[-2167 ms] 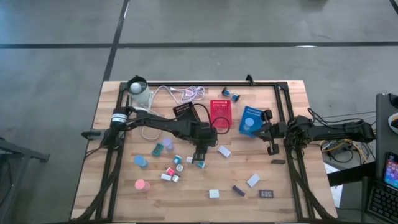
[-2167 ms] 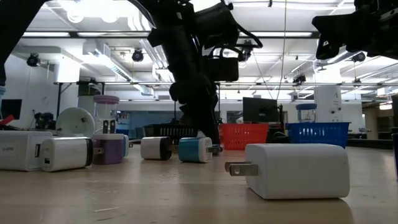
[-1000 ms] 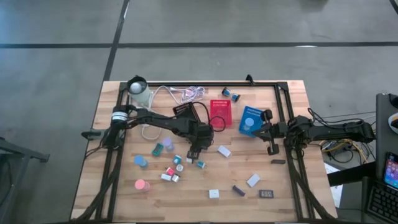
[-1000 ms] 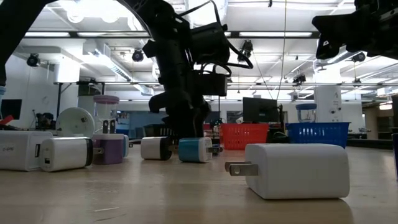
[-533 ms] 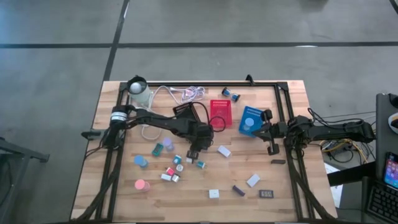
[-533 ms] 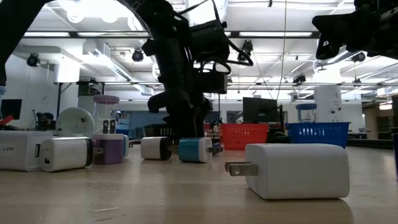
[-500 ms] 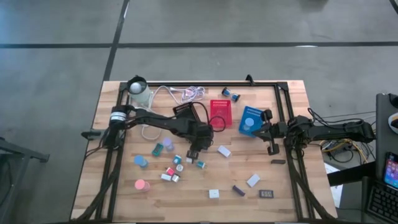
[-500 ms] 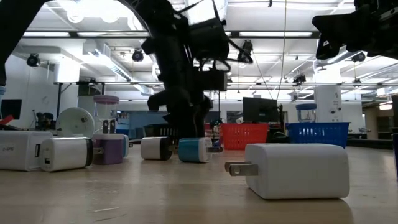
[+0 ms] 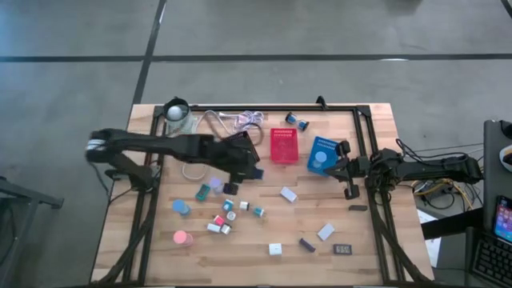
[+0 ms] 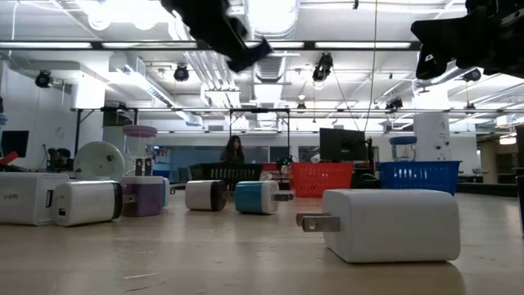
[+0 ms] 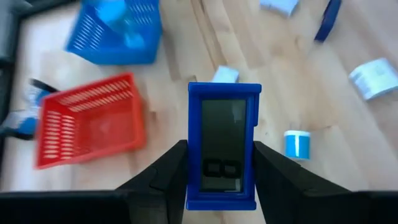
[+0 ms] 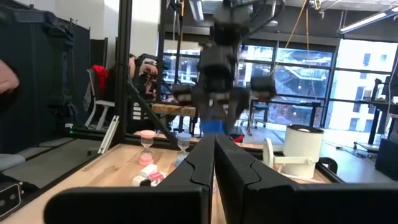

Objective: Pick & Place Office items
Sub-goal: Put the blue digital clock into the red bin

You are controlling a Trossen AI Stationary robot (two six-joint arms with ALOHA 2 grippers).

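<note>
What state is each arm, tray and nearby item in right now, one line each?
Left gripper: shut on the blue-framed dark rectangle, lifted off the table.
Right gripper: shut, empty, waiting beside the blue tray.
Red tray: upright, looks empty.
Blue tray: upright, holds a light blue piece.
Teal block: lying on its side.
White block: lying flat, prongs sticking out.

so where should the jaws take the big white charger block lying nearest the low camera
Grip the white charger block across its two long flat sides, coming straight down from above. It lies flat on the table with its prongs sticking out of one end, so keep off that end; the rounded body looks clear on both sides, with no neighbours touching.
</note>
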